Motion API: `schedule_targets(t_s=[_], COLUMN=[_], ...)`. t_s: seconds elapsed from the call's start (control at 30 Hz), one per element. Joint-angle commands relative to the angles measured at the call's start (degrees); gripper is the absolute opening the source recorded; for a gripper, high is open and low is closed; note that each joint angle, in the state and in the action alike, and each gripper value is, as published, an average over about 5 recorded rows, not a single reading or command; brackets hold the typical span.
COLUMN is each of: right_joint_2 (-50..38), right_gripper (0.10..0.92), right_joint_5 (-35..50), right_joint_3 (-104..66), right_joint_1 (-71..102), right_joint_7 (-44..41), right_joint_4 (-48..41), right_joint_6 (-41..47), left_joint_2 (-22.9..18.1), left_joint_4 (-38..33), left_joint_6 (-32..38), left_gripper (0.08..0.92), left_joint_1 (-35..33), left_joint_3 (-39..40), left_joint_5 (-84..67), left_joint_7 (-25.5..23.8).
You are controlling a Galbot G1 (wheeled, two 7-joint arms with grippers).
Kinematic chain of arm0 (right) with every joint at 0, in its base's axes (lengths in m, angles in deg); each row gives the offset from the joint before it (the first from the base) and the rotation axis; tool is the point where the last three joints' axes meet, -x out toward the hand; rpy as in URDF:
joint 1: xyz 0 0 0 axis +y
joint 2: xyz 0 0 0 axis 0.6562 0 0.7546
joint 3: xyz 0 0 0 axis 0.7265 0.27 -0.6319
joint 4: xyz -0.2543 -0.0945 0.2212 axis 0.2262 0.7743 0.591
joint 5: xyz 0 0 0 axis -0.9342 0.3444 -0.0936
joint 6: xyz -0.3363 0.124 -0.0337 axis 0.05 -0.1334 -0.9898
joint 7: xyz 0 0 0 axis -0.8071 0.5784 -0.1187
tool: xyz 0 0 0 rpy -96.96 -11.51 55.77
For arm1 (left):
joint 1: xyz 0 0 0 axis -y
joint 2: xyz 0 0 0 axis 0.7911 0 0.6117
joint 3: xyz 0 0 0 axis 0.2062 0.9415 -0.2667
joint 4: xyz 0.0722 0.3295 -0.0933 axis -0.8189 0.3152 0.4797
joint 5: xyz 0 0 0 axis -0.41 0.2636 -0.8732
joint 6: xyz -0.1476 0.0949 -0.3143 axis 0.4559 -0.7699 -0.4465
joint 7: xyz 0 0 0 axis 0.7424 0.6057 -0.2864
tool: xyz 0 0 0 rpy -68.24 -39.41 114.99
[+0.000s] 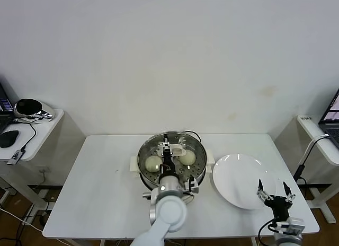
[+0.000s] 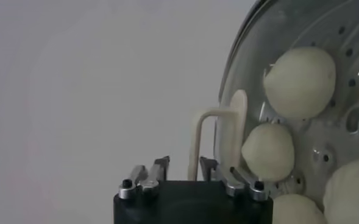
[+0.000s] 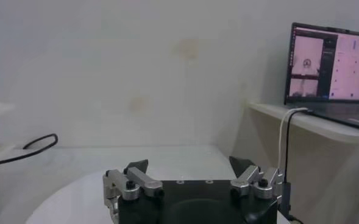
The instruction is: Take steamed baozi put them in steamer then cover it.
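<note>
The steamer (image 1: 142,153) stands at the table's middle with its clear glass lid on it. Through the glass I see cream-white baozi (image 1: 153,163) on the perforated tray; the left wrist view shows several of them (image 2: 301,82). My left gripper (image 1: 168,150) hovers over the lid, open, its fingers (image 2: 161,167) either side of the cream lid handle (image 2: 219,137) without touching it. My right gripper (image 1: 275,192) stands open and empty over the near edge of the white plate (image 1: 238,172).
A black cable (image 1: 190,133) lies behind the steamer. Side tables flank the work table: a silver object (image 1: 30,108) and a mouse on the left one, a laptop (image 3: 331,67) and its white cable (image 3: 284,143) on the right one.
</note>
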State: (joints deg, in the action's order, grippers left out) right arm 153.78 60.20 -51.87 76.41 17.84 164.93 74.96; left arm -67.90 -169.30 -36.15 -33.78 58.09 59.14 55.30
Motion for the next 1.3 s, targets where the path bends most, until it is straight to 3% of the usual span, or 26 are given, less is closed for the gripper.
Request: schedule_targets(t_s=[0.03, 0.27, 0.5, 0.77, 0.9, 1.0, 1.1, 1.3], right_joint_2=[0.03, 0.04, 0.21, 0.38, 0.42, 0.11, -0.55, 0.83], right_gripper=[0.823, 0.823, 0.823, 0.823, 0.823, 0.823, 0.823, 0.823], right_joint_5=[-0.03, -0.08, -0.27, 0.66, 1.11, 1.07, 0.61, -3.32], right_joint_3=[0.03, 0.03, 0.73, 2.12, 3.2, 5.39, 8.7, 12.83], right_joint_1=[-0.09, -0.15, 0.1, 1.35, 2.49, 3.82, 4.65, 5.92], right_joint_7=[-0.05, -0.06, -0.57, -2.09, -2.7, -2.97, -3.19, -3.13], right_joint_4=[-0.03, -0.66, -0.47, 1.38, 1.98, 2.47, 2.75, 2.92], right_joint_6=[0.11, -0.07, -0.1, 0.29, -0.16, -0.99, -1.86, -5.73], left_joint_2=[0.57, 1.37, 3.18, 7.8, 10.94, 12.31, 11.21, 8.68], left_joint_4=[-5.07, -8.32, -13.35, -25.99, -32.1, -33.88, -33.4, -28.76], left_joint_6=[-1.78, -1.61, -0.17, 4.93, 8.69, 13.21, 18.78, 30.72], left_gripper=[0.653, 0.811, 0.823, 0.823, 0.823, 0.823, 0.823, 0.823], left_joint_1=[-1.19, -3.31, -5.81, -12.45, -17.32, -23.18, -28.72, -38.43], left_joint_3=[0.78, 1.96, 1.16, -5.31, -11.52, -18.75, -28.9, -44.67], left_joint_5=[-0.81, -1.77, -6.32, -20.72, -33.86, -44.29, -57.62, -81.08], left_joint_7=[-1.21, -1.3, 0.96, 7.22, 10.74, 16.8, 20.72, 23.55])
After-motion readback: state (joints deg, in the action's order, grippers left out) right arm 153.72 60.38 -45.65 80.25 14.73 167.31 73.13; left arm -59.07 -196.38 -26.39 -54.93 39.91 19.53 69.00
